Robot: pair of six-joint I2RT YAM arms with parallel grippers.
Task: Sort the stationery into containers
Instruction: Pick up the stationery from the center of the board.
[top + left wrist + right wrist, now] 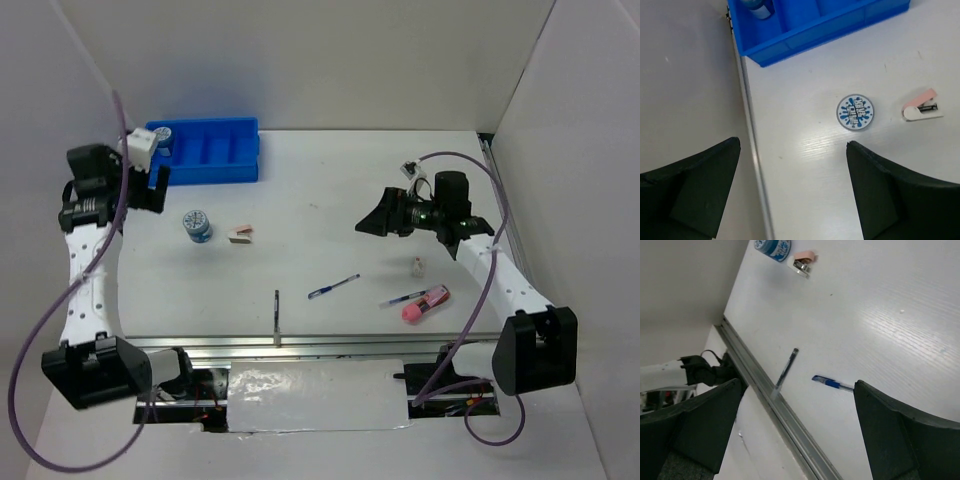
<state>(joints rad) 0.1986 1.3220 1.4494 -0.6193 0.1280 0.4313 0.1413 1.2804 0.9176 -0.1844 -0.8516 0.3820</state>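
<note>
Three pens (333, 287) (405, 298), one pink tube (425, 305), one blue tray (215, 172).

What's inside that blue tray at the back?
One blue jar sits in the tray's end compartment. The others look empty; from above, the left gripper hides part of that end.

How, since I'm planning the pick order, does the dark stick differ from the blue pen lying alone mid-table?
Colour: the dark stick is blackish, the blue pen bright blue. Pose: the stick points straight at the near rail, its end reaching it; the pen lies slanted, apart from the rail. Both are thin, lie flat on the table and are outside the blue tray.
</note>
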